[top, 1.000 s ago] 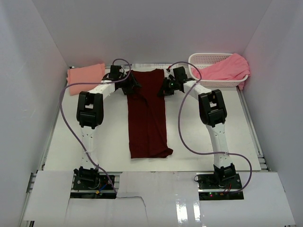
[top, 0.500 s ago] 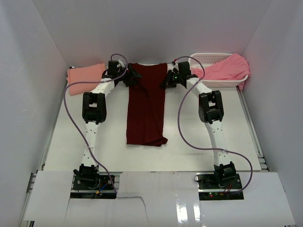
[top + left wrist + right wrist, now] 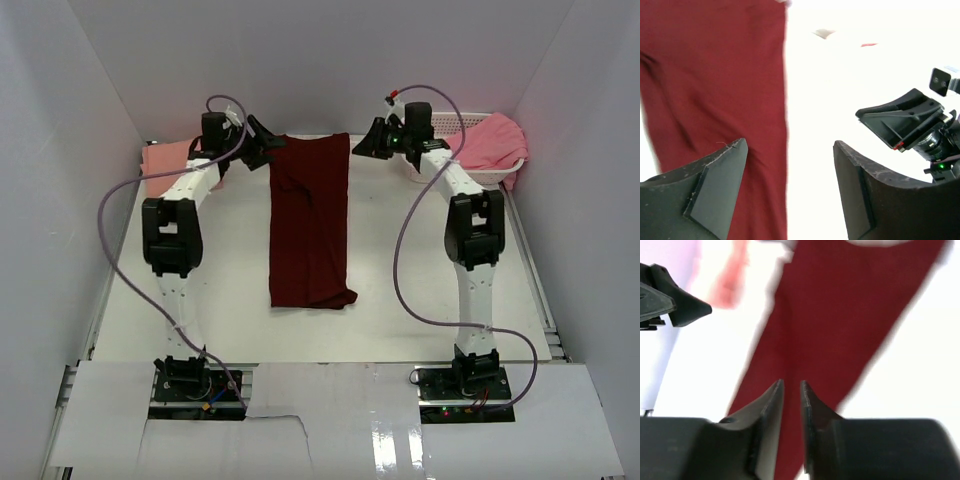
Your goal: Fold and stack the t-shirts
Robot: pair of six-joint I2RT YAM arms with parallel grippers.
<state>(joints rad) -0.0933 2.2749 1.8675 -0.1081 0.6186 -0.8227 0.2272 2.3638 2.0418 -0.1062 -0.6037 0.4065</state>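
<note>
Three t-shirts in view. The maroon t-shirt (image 3: 310, 225) lies flat down the middle of the table (image 3: 240, 270), folded into a long narrow strip, its far end near the back wall, its near end about three quarters of the way to the table's front edge. The salmon-peach t-shirt (image 3: 158, 162) sits folded at the far left corner, partly behind the left arm. The pink t-shirt (image 3: 490, 140) is heaped in the white basket (image 3: 440, 120) at the far right corner, spilling over its right rim. The left gripper (image 3: 264, 138) hangs just beside the strip's far left corner, jaws spread wide, nothing between them; its wrist view shows maroon cloth below. The right gripper (image 3: 366, 145) hangs near the far right corner, apart from the cloth, with only a narrow slit between the fingers and nothing held.
</note>
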